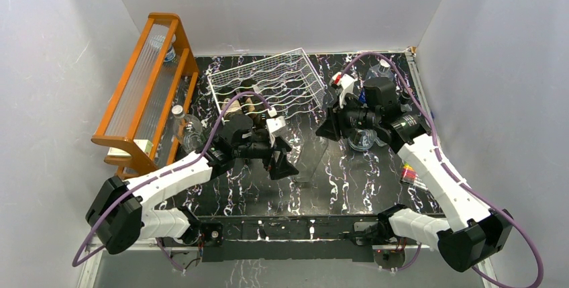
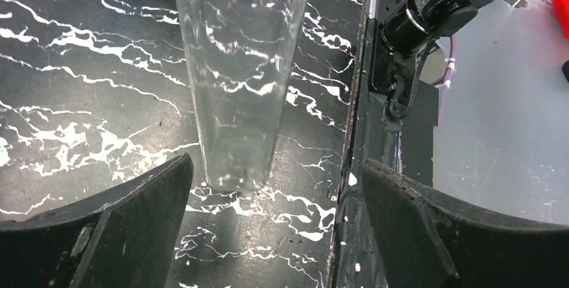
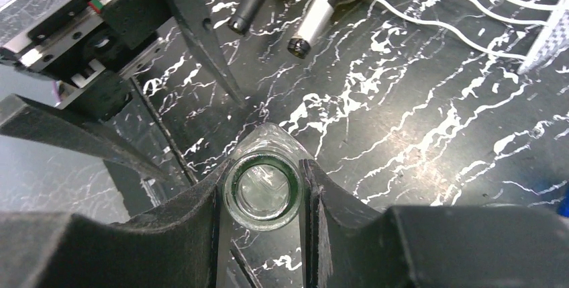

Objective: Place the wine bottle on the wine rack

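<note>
So, right gripper (image 1: 327, 127) is clamped on the bottle (image 3: 263, 190) neck; bottle seems to hang tilted above the table (image 1: 349, 180), near the rack (image 1: 268, 83) but not on it; left gripper (image 2: 274, 180) gapes wide around its base, not touching; I'd call this the pickup step; next it needs carrying to the rack, then lining up with a free groove.

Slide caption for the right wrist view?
Right gripper shut on the neck of the clear wine bottle, above the marbled table.
</note>
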`<state>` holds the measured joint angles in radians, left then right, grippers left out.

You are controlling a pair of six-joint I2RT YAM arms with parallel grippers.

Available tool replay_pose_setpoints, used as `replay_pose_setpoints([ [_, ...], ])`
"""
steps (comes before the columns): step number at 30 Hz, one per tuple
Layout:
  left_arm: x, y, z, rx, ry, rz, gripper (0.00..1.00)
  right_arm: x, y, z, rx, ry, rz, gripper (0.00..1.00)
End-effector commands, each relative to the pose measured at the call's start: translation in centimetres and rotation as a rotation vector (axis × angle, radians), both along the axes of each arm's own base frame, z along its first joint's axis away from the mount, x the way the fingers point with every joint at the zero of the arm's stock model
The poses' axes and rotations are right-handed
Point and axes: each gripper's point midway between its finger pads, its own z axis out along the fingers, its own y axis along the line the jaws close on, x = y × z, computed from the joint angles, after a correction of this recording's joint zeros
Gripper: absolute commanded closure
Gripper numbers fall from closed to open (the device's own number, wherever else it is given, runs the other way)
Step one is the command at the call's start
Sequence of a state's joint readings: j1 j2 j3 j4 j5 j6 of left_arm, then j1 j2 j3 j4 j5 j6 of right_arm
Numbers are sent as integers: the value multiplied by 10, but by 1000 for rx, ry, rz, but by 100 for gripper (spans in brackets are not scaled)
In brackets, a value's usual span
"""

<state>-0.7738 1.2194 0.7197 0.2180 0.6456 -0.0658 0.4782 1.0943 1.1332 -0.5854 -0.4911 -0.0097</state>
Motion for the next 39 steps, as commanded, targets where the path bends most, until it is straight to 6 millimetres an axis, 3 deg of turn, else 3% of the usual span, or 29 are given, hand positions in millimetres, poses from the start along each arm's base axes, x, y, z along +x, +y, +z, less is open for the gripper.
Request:
replay_pose_setpoints([
  [1,-3,-5,15,-67,-80,-57,5,-14,15,49,139,-119,128,100],
  [20,-1,-13,12,-120,-48,-46,9,-34,30,90,305,-138,230,100],
  [33,-4,-13,24,-162,-160,-56,35,-25,29,106,336,-155,151,100],
  [39,-6,-12,29,-178,-198,-71,41,-25,29,112,356,-158,145,100],
])
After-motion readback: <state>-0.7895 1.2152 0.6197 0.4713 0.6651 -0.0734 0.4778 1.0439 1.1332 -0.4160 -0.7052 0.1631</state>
